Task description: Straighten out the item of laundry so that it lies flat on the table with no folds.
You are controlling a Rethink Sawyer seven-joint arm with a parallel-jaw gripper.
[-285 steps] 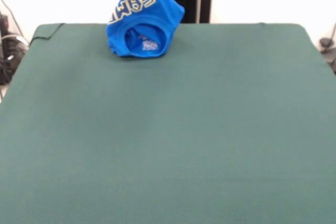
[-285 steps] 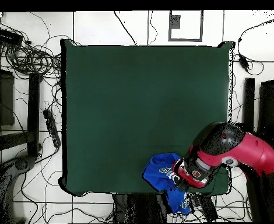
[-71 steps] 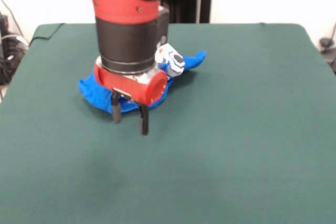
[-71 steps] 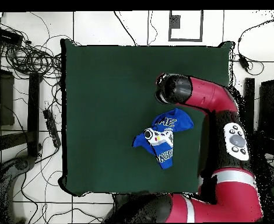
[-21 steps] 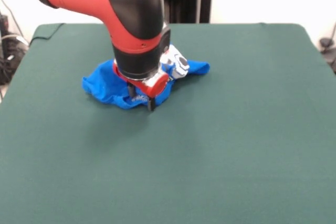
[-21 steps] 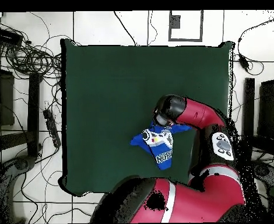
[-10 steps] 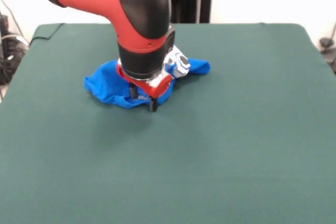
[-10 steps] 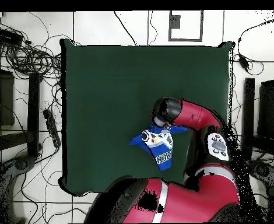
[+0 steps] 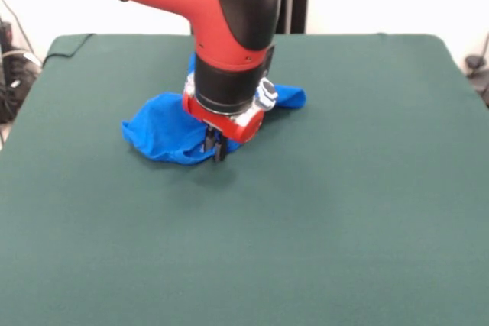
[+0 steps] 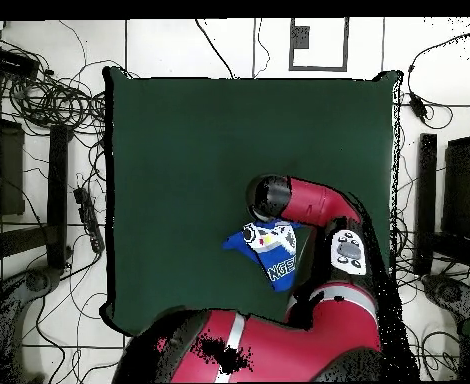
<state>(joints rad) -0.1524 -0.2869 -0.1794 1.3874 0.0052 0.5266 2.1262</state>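
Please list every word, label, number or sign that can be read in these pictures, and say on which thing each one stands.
T-shirt: white block lettering outlined in yellow, crumpled and partly hidden by the arm; it cannot be read for certain.
T-shirt's round white-grey emblem: no readable text.
Nothing else readable.

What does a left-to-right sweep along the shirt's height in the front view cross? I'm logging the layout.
Bare table → item of laundry → gripper at the shirt's edge → bare table again.
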